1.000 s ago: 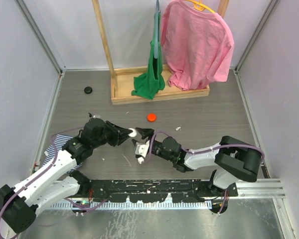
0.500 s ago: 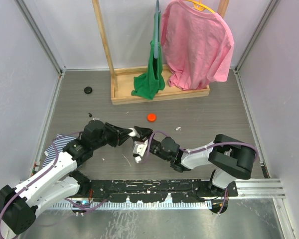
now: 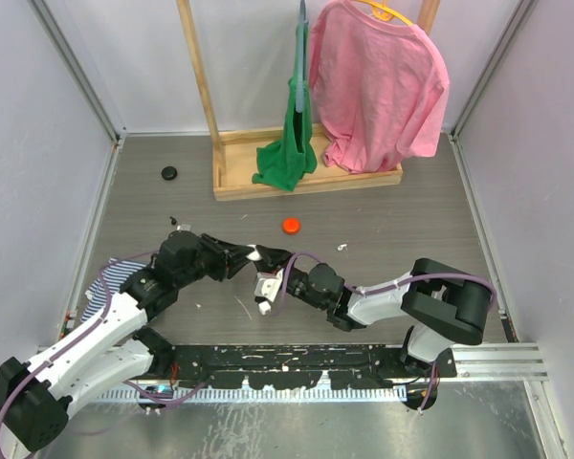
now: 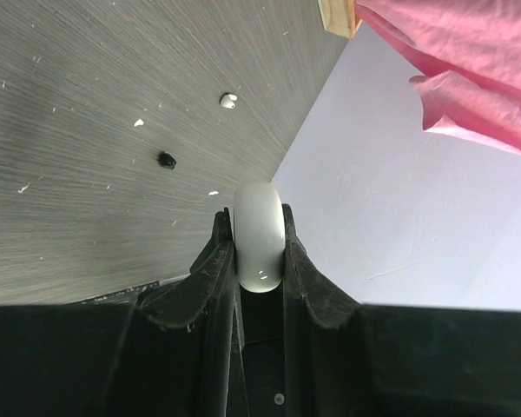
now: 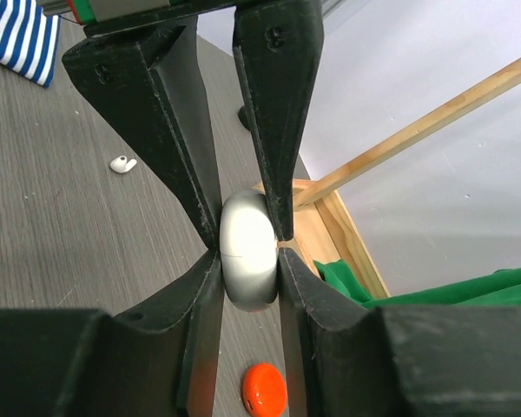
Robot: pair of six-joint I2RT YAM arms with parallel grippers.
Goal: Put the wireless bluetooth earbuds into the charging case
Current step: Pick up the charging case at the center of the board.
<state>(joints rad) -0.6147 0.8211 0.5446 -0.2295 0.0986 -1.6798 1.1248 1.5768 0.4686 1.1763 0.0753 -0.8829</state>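
The white charging case [image 3: 256, 254] is closed and held off the floor between both grippers. My left gripper [image 3: 244, 256] is shut on it; in the left wrist view the case [image 4: 259, 234] sits between the fingertips of the left gripper [image 4: 259, 221]. My right gripper [image 3: 274, 258] is shut on the same case [image 5: 247, 252] from the opposite side, right gripper [image 5: 247, 261] below, left fingers [image 5: 273, 113] above. One white earbud [image 3: 342, 247] lies on the floor to the right, also in the left wrist view [image 4: 228, 101]. Another earbud [image 5: 122, 163] lies near the left arm.
An orange cap [image 3: 290, 226] lies just beyond the grippers, also in the right wrist view [image 5: 263, 391]. A black disc [image 3: 169, 173] sits far left. A wooden rack [image 3: 306, 184] holds a green cloth [image 3: 289, 158] and a pink shirt [image 3: 378, 81]. A striped cloth [image 3: 105, 282] lies under the left arm.
My right gripper has closed on the case held by the left gripper. The left arm has barely moved.
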